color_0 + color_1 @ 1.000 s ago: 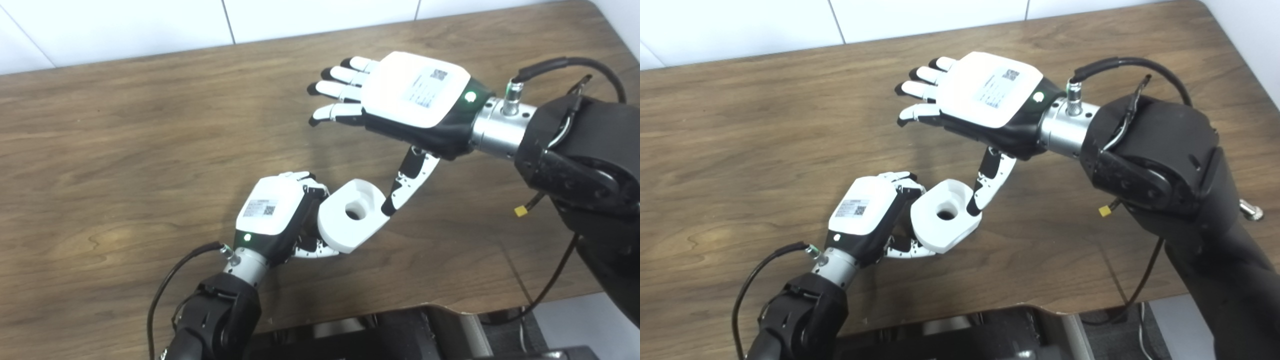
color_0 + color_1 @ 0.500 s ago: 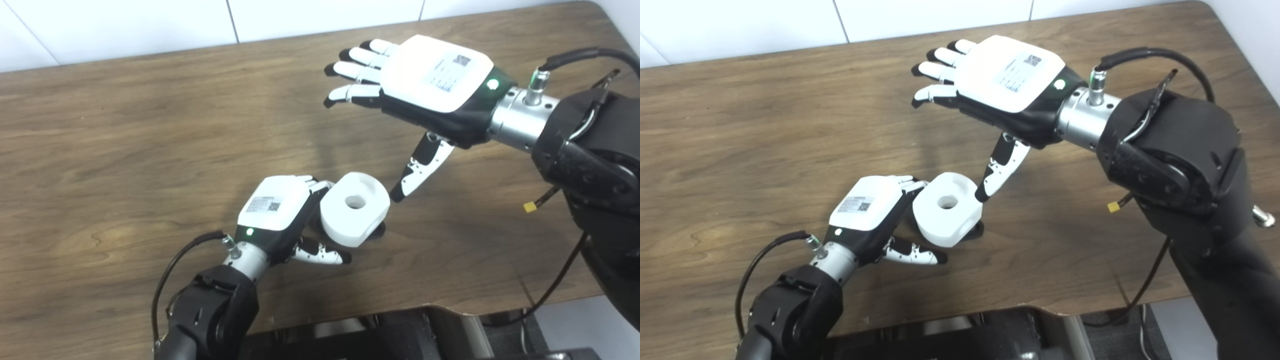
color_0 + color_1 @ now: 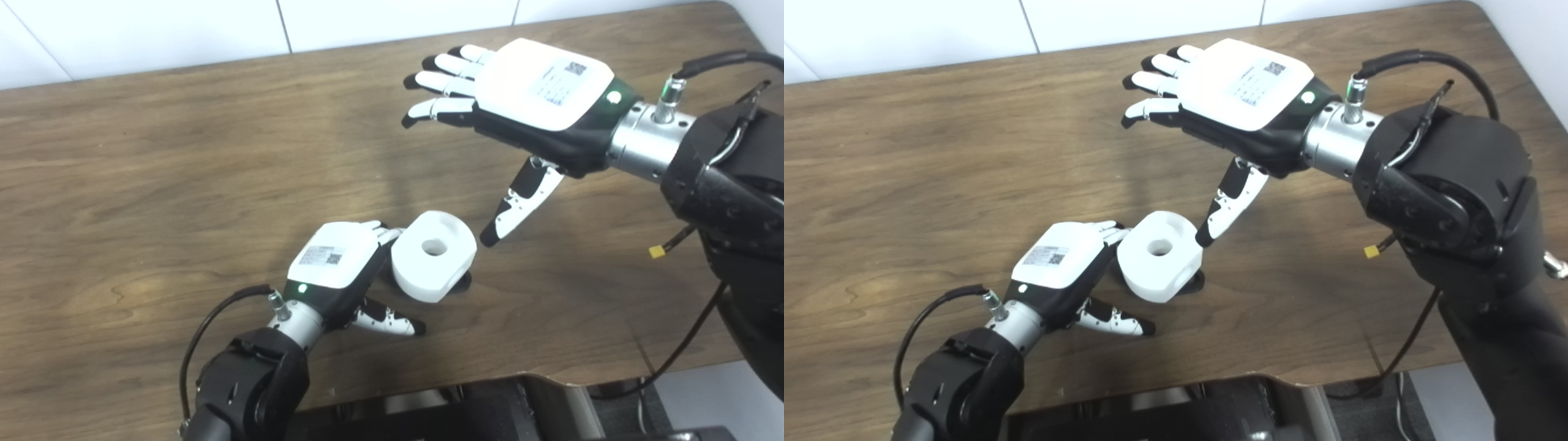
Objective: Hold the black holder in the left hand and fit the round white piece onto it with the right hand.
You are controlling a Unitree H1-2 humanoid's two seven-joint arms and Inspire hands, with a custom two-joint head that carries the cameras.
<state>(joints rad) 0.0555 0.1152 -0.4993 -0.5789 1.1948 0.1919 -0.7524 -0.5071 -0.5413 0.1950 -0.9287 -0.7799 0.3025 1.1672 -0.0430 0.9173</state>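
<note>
The round white piece (image 3: 433, 254) lies flat on the wooden table (image 3: 153, 171), its centre hole facing up. A sliver of the black holder (image 3: 462, 282) shows under its right side; the rest is hidden. My left hand (image 3: 334, 263) rests just left of the piece, open. Its fingers (image 3: 384, 233) lie along the piece's side and its thumb (image 3: 386, 321) is stretched out clear of it. My right hand (image 3: 1243, 82) hovers open above the table behind the piece. Its thumb (image 3: 1228, 205) points down, with the tip just short of the piece's right rim.
The table's front edge (image 3: 490, 380) has a curved cut-out to the right of my left forearm. A white wall (image 3: 184, 30) runs along the far side. A black cable (image 3: 1415, 58) loops over my right wrist, and another (image 3: 211, 321) trails from the left wrist.
The white piece, tilted in my left hand a second ago, now lies flat on the table. My left thumb has come off it. My right hand has lifted back and to the right.
</note>
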